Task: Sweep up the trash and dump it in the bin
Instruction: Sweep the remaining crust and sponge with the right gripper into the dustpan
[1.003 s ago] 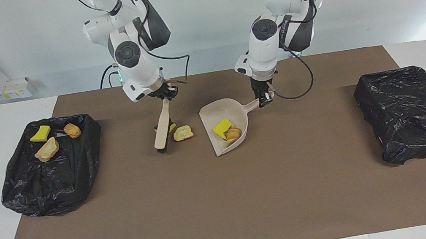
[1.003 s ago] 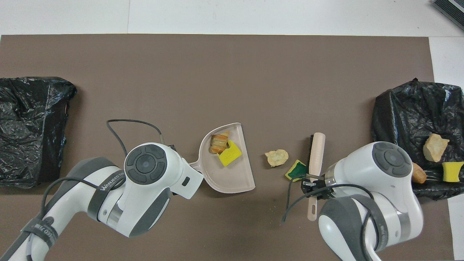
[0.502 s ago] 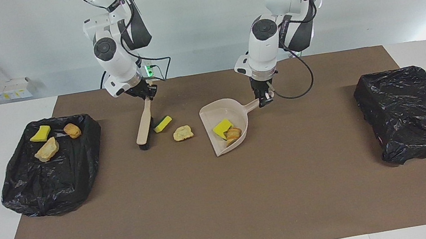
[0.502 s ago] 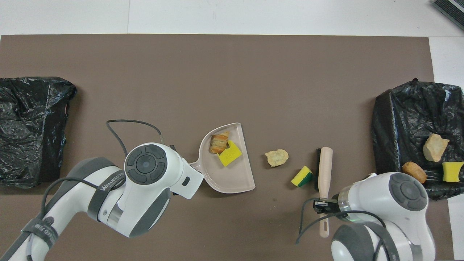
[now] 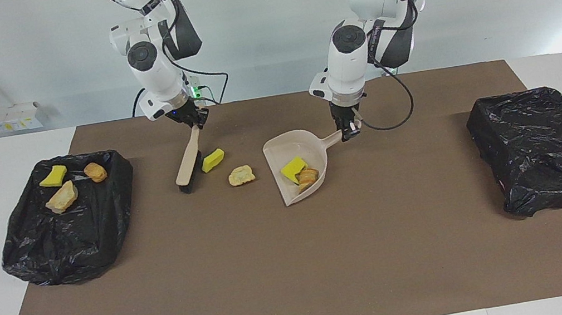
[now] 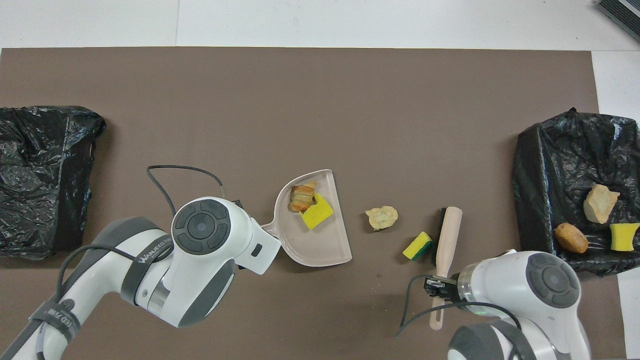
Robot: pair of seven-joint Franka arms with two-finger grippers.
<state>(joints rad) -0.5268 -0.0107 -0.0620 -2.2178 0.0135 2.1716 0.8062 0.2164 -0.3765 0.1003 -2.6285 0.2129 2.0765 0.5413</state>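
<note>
My right gripper is shut on the handle of the beige brush, whose bristles rest on the mat; both also show in the overhead view, the gripper and the brush. A green-topped yellow sponge lies beside the brush head. A tan lump lies between it and the beige dustpan. The pan holds a yellow sponge and an orange lump. My left gripper is shut on the pan's handle.
A black-lined bin at the right arm's end holds a yellow sponge, an orange lump and a tan lump. Another black-lined bin stands at the left arm's end.
My right gripper has carried the brush off the green-topped sponge toward the right arm's end, so the sponge now shows between brush and tan lump. The left arm and dustpan have not moved.
</note>
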